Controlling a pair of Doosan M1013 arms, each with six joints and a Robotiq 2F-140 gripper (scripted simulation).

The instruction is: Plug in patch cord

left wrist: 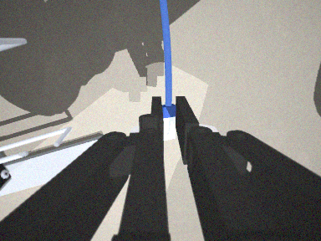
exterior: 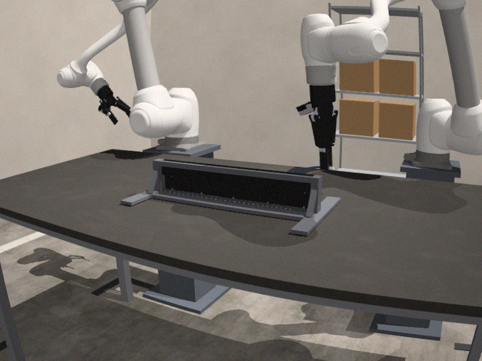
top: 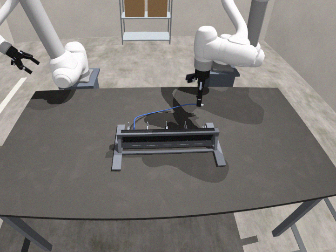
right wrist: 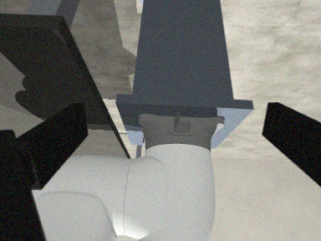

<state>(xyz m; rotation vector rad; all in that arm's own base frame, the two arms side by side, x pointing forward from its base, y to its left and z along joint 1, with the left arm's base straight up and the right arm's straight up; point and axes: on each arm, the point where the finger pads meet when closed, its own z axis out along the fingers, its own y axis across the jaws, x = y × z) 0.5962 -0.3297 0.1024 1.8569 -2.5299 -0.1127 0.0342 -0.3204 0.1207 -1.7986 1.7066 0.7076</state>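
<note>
My left gripper (top: pixel 199 105) (exterior: pixel 326 169) (left wrist: pixel 168 110) is shut on the plug of the patch cord, above the table behind the rack. The plug (top: pixel 202 105) (left wrist: pixel 169 129) has a clear white body, with a blue boot between the fingertips. Its latch clip cannot be made out. The blue cord (top: pixel 157 112) (exterior: pixel 304 169) (left wrist: pixel 166 54) runs to the far side of the patch panel rack (top: pixel 168 133) (exterior: pixel 237 168), near its left end in the top view. The port faces and numbers are hidden. My right gripper (top: pixel 35 66) (exterior: pixel 122 117) (right wrist: pixel 175 119) is open and empty, away from the table.
The rack stands on the dark table (top: pixel 168 190) (exterior: pixel 382 256), its feet spread to both sides. Thin metal cord guides (top: pixel 166 125) stick out from its far side. The right wrist view shows a pedestal (right wrist: pixel 181 54), a white arm base (right wrist: pixel 180 184) and the table edge.
</note>
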